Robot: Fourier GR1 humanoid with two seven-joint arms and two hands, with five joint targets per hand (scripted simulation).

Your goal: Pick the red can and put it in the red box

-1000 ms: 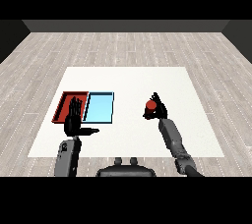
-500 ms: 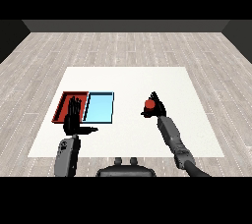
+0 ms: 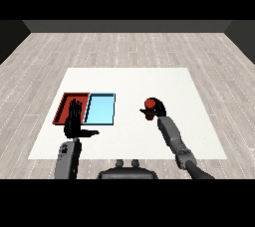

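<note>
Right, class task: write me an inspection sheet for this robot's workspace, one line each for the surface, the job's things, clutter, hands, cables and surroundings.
Surface: white table, bare along its far edge.
Job's things: red can at the right hand, right of both trays; red tray and light blue tray lie side by side, red on the left, nothing seen in either.
Clutter: nothing seen.
Hands: right hand curled round the can; left hand open, fingers straight, thumb out, over the red tray's near edge.
Cables: nothing seen.
Surroundings: grey plank floor around the table, dark wall behind.
</note>
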